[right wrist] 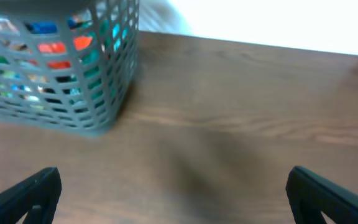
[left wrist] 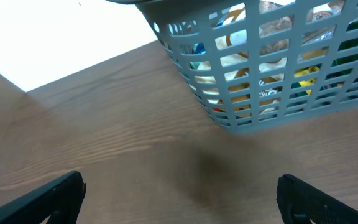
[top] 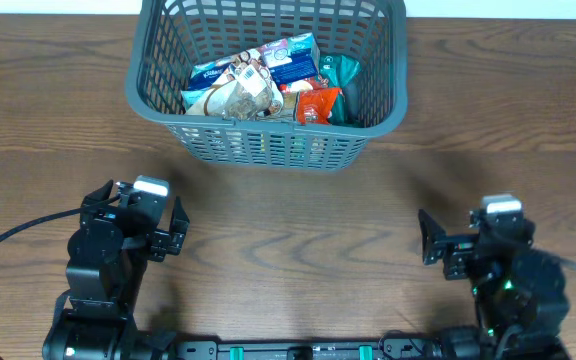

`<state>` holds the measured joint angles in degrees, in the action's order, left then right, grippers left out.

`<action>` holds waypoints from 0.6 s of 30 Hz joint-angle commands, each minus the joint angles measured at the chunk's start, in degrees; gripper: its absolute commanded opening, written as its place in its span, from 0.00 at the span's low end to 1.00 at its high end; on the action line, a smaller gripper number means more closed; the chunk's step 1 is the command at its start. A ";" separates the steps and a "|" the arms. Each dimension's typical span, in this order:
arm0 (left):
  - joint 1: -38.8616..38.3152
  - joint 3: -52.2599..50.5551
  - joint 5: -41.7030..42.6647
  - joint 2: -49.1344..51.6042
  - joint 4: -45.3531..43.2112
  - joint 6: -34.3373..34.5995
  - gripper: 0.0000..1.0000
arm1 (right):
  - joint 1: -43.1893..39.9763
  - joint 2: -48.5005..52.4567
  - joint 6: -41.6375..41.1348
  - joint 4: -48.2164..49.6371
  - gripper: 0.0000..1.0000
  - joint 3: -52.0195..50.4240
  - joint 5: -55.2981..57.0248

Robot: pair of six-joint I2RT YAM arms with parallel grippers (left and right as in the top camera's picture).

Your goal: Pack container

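container sits far-centre on the tabletop, holding packets. it looks stiff, light and apt to slide, so grip the rim or a slot. left end effector and right end effector are spread, empty.

The brown wood-grain table is viewed from above at a slant by the fixed overhead camera. It faces down and forward from well away, so that the table's near side and the large dark grey plastic basket with slotted lattice sides at the far side are both taken in. The left wrist view is taken low over the table from behind the left gripper, facing forward and rightward, with the basket's near left corner seen close. The right wrist view is likewise taken low, from behind the right gripper, facing forward and leftward toward the basket's near right corner. The basket and the table are shared by all three views.
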<state>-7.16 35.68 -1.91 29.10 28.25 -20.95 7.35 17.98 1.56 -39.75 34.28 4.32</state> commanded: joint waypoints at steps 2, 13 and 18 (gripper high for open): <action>0.28 -0.07 -0.09 -0.11 -0.07 0.50 0.99 | -1.36 -6.67 1.31 9.86 0.99 -11.63 -2.29; 0.28 -0.07 -0.09 -0.11 -0.07 0.50 0.99 | -0.90 -17.73 5.46 39.12 0.99 -31.39 -3.78; 0.28 -0.07 -0.09 -0.11 -0.07 0.50 0.99 | -0.15 -17.70 8.35 32.41 0.99 -31.74 -4.83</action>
<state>-7.16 35.64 -1.93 29.15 28.27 -20.95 6.42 0.82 6.96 -5.10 3.16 0.84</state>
